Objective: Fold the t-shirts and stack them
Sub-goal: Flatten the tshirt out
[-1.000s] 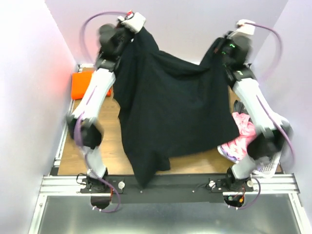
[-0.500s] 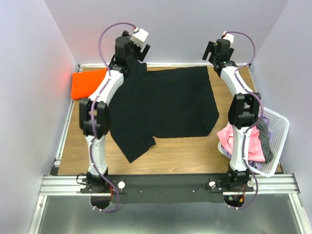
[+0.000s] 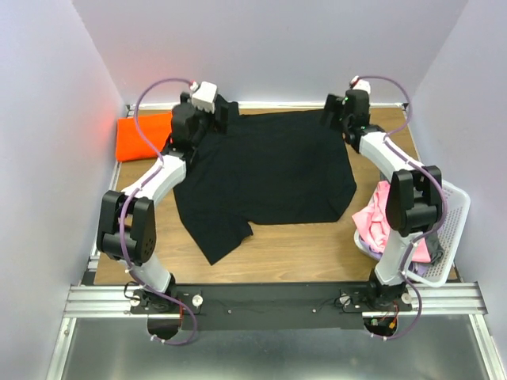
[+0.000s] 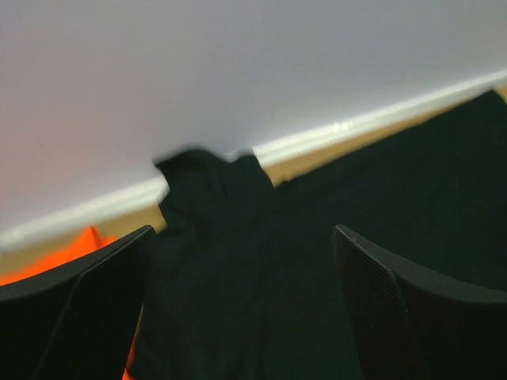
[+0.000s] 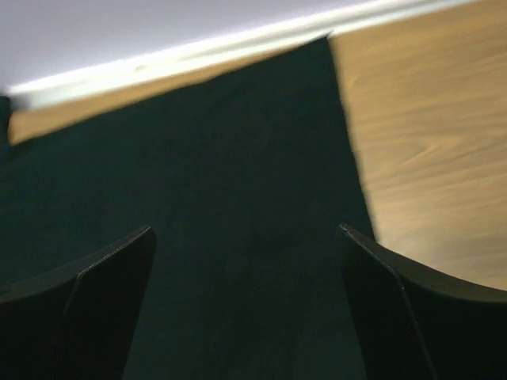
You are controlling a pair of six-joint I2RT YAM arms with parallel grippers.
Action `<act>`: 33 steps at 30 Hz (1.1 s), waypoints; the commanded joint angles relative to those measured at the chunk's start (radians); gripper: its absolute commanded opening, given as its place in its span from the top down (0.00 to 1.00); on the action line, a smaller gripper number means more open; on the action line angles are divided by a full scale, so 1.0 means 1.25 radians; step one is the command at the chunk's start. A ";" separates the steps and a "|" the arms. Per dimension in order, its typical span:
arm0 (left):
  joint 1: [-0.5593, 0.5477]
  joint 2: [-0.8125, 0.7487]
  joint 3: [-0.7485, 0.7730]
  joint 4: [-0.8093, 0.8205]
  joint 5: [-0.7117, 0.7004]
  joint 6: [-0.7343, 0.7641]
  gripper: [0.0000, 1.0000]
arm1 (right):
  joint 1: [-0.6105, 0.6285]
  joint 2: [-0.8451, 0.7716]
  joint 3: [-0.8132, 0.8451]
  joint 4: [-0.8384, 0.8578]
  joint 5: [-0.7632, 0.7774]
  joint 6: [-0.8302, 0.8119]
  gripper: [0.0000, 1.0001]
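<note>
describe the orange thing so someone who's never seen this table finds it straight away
Start at the wooden table and go to its far left corner. The orange cloth lies there, just left of the spread black t-shirt. It is the only bright orange item; the pink clothes sit at the white basket on the right.

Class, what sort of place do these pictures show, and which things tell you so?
Probably a robot test cell for laundry folding: two white robot arms bolted to a metal rail, lilac walls boxing in a wooden table, and a black t-shirt spread on it.
</note>
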 commanded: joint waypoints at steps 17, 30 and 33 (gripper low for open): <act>-0.067 -0.097 -0.339 0.008 -0.149 -0.351 0.03 | 0.122 -0.119 -0.310 0.065 -0.111 0.100 0.00; -0.080 0.007 -0.283 -0.135 -0.173 -0.415 0.02 | 0.131 -0.076 -0.319 0.063 -0.095 0.116 0.00; -0.080 0.045 -0.278 -0.121 -0.143 -0.420 0.02 | 0.131 -0.072 -0.318 0.060 -0.080 0.121 0.00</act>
